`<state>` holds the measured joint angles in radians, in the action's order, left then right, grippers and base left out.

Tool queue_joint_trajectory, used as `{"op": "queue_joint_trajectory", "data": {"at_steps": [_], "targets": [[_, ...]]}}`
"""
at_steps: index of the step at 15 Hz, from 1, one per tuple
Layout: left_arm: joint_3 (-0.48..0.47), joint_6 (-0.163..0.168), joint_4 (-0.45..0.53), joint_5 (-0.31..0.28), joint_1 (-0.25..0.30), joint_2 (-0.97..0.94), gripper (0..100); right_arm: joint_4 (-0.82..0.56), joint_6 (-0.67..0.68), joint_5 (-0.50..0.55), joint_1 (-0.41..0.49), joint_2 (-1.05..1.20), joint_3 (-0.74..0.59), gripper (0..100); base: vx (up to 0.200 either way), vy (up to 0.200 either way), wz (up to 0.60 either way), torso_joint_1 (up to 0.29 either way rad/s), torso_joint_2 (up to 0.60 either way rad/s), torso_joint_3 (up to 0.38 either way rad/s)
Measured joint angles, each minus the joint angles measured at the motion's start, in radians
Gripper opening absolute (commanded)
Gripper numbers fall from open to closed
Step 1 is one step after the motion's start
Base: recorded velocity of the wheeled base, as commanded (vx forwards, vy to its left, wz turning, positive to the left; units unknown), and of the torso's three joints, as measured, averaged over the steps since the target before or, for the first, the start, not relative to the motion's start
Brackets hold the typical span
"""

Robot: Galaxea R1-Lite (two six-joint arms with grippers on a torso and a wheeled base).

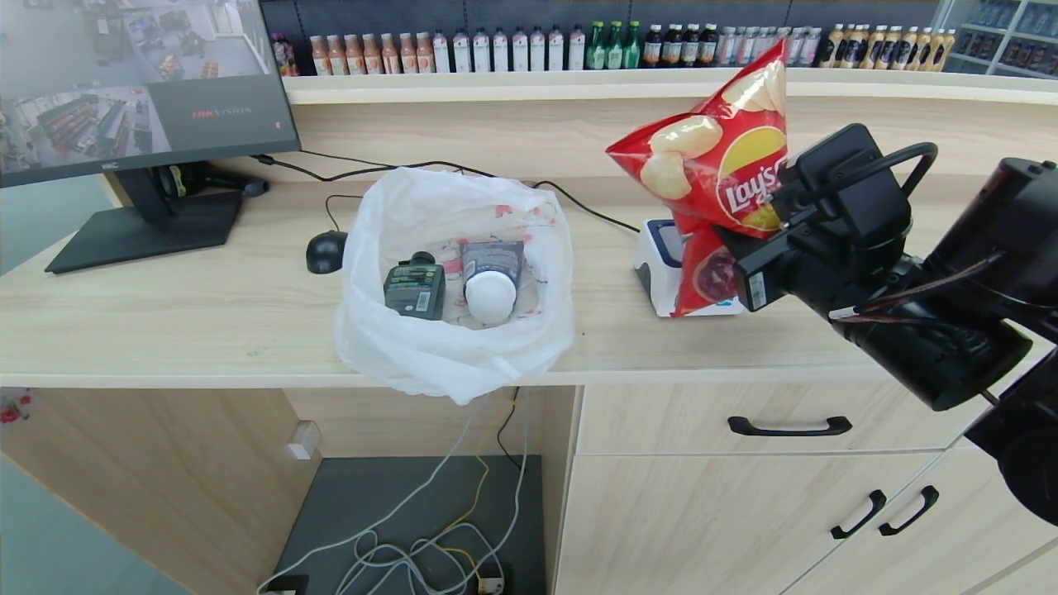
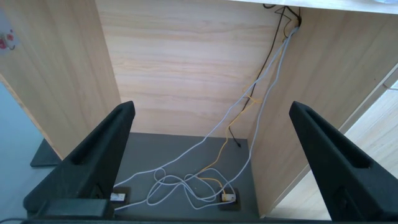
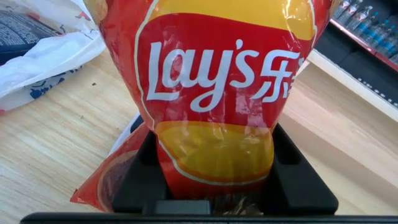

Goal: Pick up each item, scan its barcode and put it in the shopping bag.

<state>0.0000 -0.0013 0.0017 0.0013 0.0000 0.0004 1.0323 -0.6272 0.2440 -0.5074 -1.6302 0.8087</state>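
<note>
Crisp packet (image 1: pixel 715 165) is up in the air, pinched at its lower half by the right claw (image 1: pixel 748 244), hanging just over the scanner (image 1: pixel 655 277) toward the table's (image 1: pixel 165 314) right end. Looks like the scanning step. Next, I'd say: swing it across to the shopping bag (image 1: pixel 397 351) at the front edge, bottle (image 1: pixel 415 287) and tube (image 1: pixel 491 285) inside, then release from above. Left claw (image 2: pixel 211 112) is spread wide and empty, in front of the table at about table-top height.
</note>
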Motion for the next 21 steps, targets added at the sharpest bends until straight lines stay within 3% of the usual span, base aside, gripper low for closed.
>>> {"op": "queue_joint_trajectory", "data": {"at_steps": [9,14,18,21], "targets": [[0.000,0.000,0.000,0.000,0.000,0.000,100,0.001,0.058,-0.002,-0.009,0.075,-0.042,0,0.000,0.000,0.00,0.000,0.00,0.000],[0.000,0.000,0.000,0.000,0.000,0.000,100,0.033,0.311,-0.018,-0.033,0.171,-0.113,0,0.000,0.000,0.00,0.000,0.00,0.000],[0.000,0.000,-0.001,0.000,0.000,0.000,100,0.233,0.392,-0.072,-0.082,0.167,-0.123,0,0.000,0.000,0.00,0.000,0.00,0.000],[0.000,0.000,0.000,0.000,0.000,0.000,100,0.465,0.417,-0.137,-0.087,0.092,-0.110,0,0.000,0.000,0.00,0.000,0.00,0.000]]}}
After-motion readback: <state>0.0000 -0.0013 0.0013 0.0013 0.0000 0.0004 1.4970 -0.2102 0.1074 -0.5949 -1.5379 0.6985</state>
